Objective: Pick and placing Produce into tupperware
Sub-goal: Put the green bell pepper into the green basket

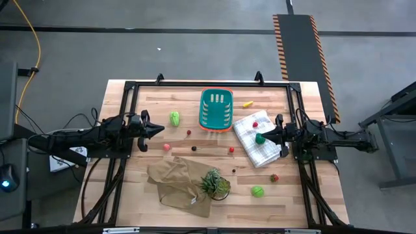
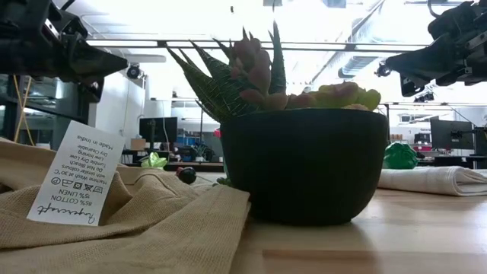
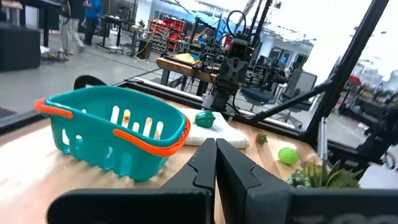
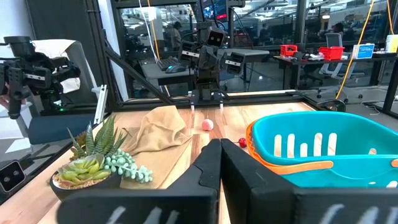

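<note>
The teal basket (image 1: pixel 216 108) stands on its base at the table's far middle, with nothing visible in it. Produce lies scattered on the table. A light green lump (image 1: pixel 174 118) is left of the basket and a yellow piece (image 1: pixel 247 103) right of it. Small red balls (image 1: pixel 231 149) lie mid-table and a green lump (image 1: pixel 258 191) sits near the front. A dark green piece (image 1: pixel 260 138) rests on the white cloth. My right gripper (image 1: pixel 262 134) hovers shut high above that piece, which sits well below it in the low view (image 2: pixel 399 156). My left gripper (image 1: pixel 161 130) is shut and raised beside the light green lump.
A white checked folded cloth (image 1: pixel 259 143) lies right of centre. A crumpled tan cloth (image 1: pixel 174 182) and a spiky potted plant (image 1: pixel 214 184) sit at the near middle. Black frame rails (image 1: pixel 208 83) border the table. Bare wood shows between the grippers.
</note>
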Controlling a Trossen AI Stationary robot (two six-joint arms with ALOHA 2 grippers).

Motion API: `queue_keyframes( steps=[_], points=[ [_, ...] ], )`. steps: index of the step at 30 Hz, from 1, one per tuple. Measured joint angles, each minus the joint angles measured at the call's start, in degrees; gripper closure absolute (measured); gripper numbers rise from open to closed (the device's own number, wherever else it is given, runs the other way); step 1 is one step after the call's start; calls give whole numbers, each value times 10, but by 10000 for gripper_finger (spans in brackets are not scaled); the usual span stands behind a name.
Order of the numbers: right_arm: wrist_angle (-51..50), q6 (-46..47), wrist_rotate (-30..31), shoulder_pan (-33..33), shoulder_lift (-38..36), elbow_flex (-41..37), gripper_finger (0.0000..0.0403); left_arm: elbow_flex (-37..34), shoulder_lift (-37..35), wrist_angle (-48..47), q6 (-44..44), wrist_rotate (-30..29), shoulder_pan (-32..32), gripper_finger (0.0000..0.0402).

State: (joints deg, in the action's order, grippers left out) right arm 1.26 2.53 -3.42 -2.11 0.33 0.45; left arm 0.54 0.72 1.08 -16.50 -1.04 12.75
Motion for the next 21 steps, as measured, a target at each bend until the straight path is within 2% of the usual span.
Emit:
queue_keyframes(
  steps=[6,9,16,21],
  points=[
    [0,8,0,0,0,0,403,0,0,0,-74,2,0,401],
    [0,63,0,0,0,0,403,0,0,0,-114,2,0,401],
    [3,312,0,0,0,3,403,0,0,1,-249,2,0,401],
    [33,489,6,0,0,11,403,0,0,9,-446,2,0,401]
  ],
)
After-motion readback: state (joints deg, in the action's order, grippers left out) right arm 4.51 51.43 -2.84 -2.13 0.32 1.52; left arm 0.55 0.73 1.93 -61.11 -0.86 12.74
